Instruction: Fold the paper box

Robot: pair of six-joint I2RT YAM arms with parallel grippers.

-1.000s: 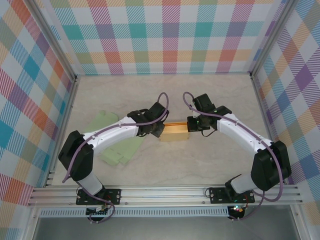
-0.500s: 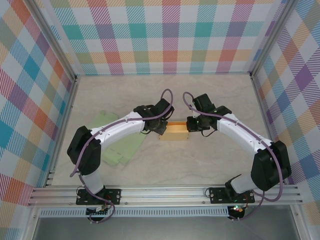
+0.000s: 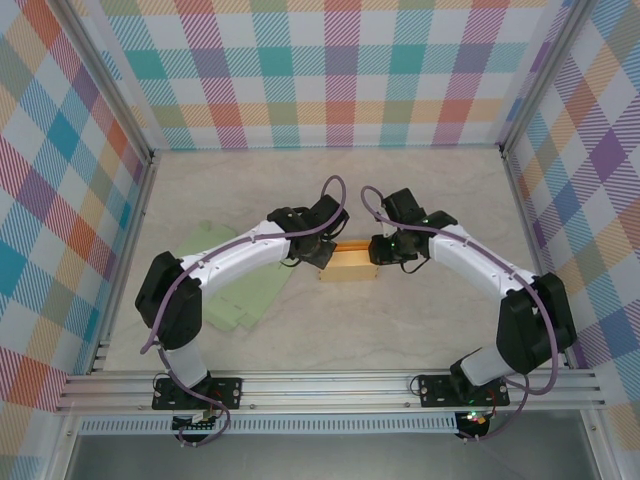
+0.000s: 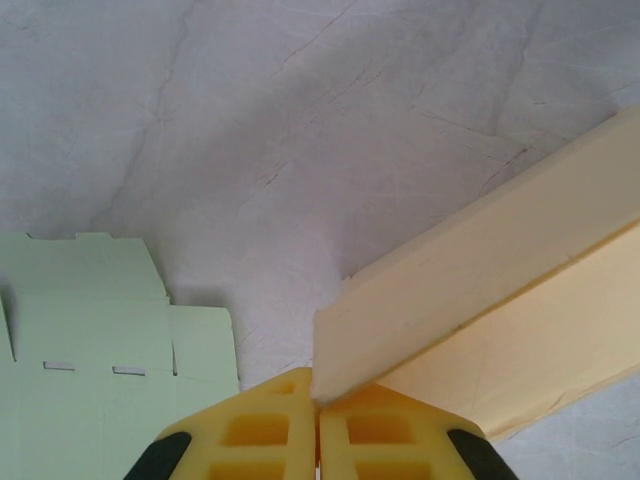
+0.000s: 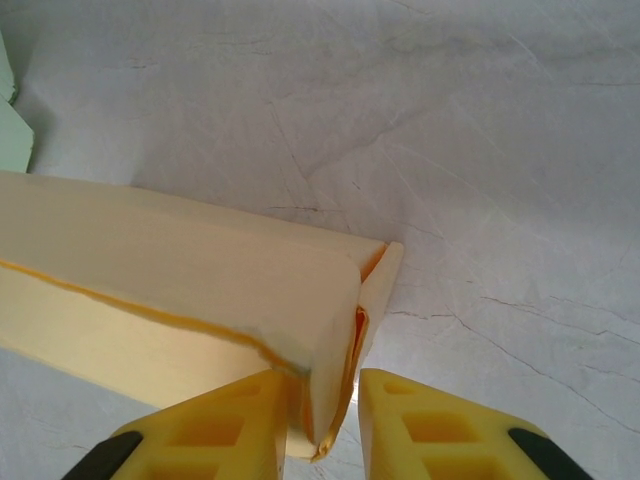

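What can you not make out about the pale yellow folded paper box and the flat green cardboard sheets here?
- Pale yellow folded paper box: both ends, top view, covered by the left gripper and right gripper.
- Flat green cardboard sheets: partly under the left arm, top view; cut off by frame edges, left wrist view.

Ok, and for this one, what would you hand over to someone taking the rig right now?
Left gripper: shut, pinching the left end corner of the paper box.
Right gripper: open, fingers either side of the flap at the box's right end.
Box: mid-table, between the arms; green flat sheets lie on the table to its left.
Done: body folded into a long shape.
Left: the right flap looks untucked and probably needs closing; the left end cannot be judged.
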